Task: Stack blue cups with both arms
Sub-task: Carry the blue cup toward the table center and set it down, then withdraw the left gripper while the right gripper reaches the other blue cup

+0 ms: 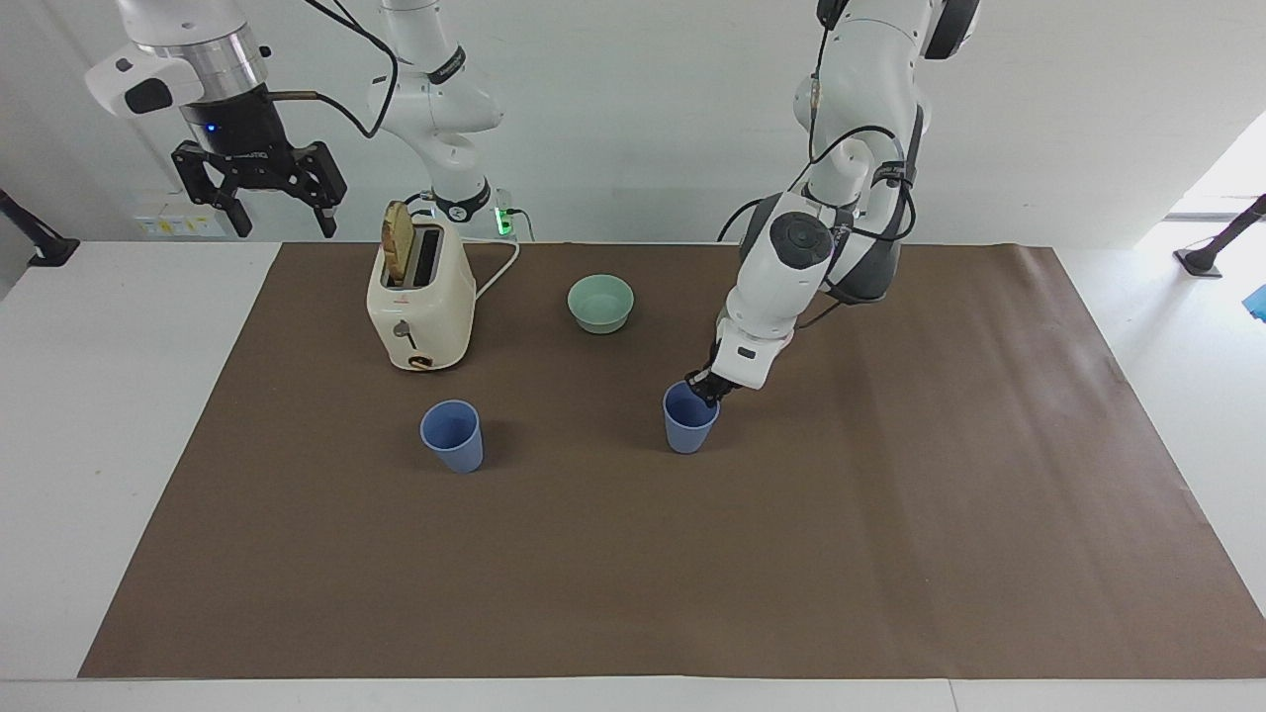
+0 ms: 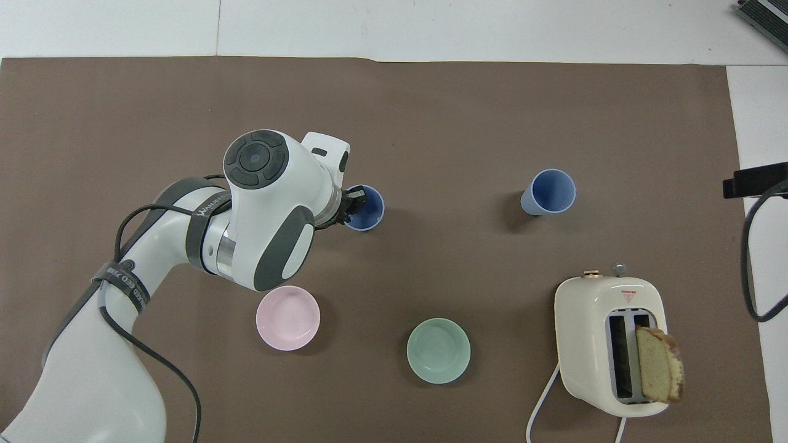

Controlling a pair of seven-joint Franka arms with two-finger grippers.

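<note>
while my overhead view shows only part of the right gripper, the facing view shows it waiting high with fingers spread, above the table's edge at the right arm's end near the toaster. i see my left gripper pinched on the rim of one blue cup at mid-mat. the other blue cup stands free, bare brown mat between them.

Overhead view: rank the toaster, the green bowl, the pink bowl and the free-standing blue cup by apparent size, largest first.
1. toaster, plainly largest.
2. green bowl and pink bowl: look alike, so I leave them unranked.
3. free-standing blue cup, smallest.
</note>
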